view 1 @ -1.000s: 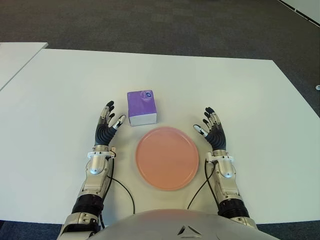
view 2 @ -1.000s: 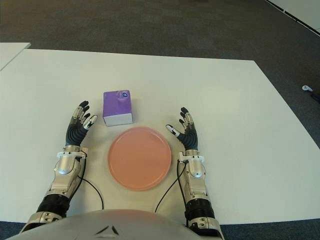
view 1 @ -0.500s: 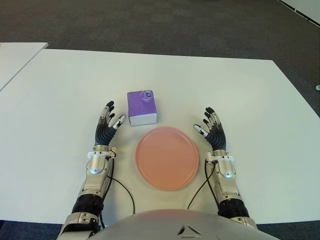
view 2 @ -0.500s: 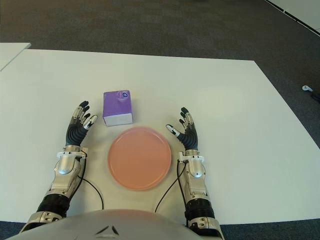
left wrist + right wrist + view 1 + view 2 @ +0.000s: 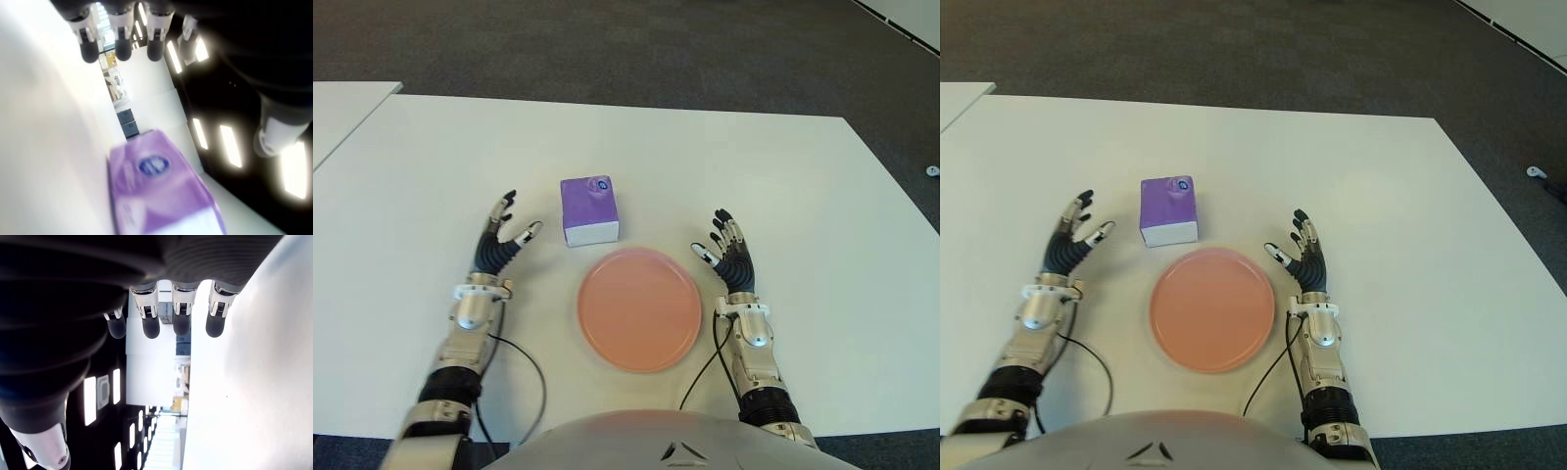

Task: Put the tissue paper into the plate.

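A purple tissue box [image 5: 589, 209] with a white lower band stands on the white table, just beyond the far-left rim of the round pink plate [image 5: 639, 308]. My left hand [image 5: 502, 239] is open, fingers spread, to the left of the box and apart from it; the box [image 5: 161, 196] fills much of the left wrist view. To the right of the plate my right hand [image 5: 729, 258] is also open and holds nothing. The plate has nothing on it.
The white table [image 5: 754, 176] stretches wide around the plate and box. A second white table [image 5: 337, 113] adjoins at the far left. Dark carpet floor [image 5: 626, 49] lies beyond the far edge.
My left hand has moved to the left and a little forward, away from my body and the plate, and its arm has swung outward. The right hand, box and plate have not moved.
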Motion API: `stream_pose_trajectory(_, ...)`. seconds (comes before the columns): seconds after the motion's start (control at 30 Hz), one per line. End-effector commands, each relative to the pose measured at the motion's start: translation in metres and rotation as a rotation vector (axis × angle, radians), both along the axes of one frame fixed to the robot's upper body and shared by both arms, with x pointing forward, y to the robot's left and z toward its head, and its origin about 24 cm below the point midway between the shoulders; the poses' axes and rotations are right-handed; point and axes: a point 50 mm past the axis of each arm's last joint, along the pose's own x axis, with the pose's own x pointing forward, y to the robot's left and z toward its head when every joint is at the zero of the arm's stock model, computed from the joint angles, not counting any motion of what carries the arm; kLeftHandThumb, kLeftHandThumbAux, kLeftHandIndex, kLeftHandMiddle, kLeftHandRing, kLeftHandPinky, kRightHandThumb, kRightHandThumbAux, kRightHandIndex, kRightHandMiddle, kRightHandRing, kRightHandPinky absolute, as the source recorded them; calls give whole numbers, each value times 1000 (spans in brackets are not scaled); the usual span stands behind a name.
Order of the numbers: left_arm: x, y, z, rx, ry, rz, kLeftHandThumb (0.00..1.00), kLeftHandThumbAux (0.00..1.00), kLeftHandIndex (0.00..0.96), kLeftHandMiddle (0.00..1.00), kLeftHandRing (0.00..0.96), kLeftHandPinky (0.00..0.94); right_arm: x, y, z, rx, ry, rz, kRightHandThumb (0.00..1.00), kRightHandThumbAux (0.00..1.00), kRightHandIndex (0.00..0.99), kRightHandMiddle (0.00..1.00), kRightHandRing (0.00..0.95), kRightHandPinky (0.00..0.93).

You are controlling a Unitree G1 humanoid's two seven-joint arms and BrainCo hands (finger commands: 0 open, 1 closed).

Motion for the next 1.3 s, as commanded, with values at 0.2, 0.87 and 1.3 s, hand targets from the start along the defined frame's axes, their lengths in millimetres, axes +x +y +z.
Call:
stream_pose_trajectory(0.2, 47, 22, 57, 475, -176, 15, 109, 474, 0, 0, 0, 0, -28, 1, -45, 24, 245, -15, 0, 720, 0, 6, 0, 33)
stream_pose_trajectory(0.87, 94, 12, 90, 1243, -344, -135, 144, 478, 0, 0, 0, 0, -25, 4, -46, 34, 252, -17, 0, 732, 0, 3, 0, 30)
stream_pose_trajectory(1.3, 108, -11, 85, 1499, -444, -325, 131, 522, 0, 0, 0, 0, -22, 8, -49, 43, 253, -8, 13, 727, 0, 3, 0, 22)
